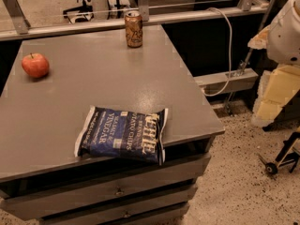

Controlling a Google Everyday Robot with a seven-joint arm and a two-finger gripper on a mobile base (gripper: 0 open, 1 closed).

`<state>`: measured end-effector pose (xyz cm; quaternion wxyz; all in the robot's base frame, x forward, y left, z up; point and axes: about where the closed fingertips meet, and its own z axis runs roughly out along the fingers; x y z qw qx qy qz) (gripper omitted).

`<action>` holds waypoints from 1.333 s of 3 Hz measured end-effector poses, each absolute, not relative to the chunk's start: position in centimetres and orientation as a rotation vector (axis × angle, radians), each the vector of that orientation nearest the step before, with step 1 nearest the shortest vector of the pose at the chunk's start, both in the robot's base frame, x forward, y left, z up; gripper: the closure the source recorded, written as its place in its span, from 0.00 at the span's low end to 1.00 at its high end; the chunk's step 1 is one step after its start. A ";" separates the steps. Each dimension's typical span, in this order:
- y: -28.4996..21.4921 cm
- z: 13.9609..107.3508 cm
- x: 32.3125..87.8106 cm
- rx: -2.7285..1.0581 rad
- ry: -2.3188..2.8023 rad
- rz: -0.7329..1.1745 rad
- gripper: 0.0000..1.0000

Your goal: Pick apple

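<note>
The apple (35,65) is small, round and red with a short dark stem. It sits upright on the grey table (93,83) near its far left edge. My gripper is open at the right edge. A white rounded part of my arm (287,29) shows at the upper right edge, off the table and far from the apple.
A brown drink can (133,29) stands at the table's far edge. A blue bag of chips (123,134) lies near the front edge. The table has drawers below (117,191). A rail (140,20) runs behind it. A cable (227,55) and my yellow gripper fingers (276,93) are at the right.
</note>
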<state>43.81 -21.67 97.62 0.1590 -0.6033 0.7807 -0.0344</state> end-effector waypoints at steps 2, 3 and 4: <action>-18.4 96.3 46.3 -1.735 2.188 -0.023 0.00; -14.3 94.9 49.3 -1.748 2.138 0.047 0.00; -7.7 95.7 52.5 -1.737 2.027 0.103 0.00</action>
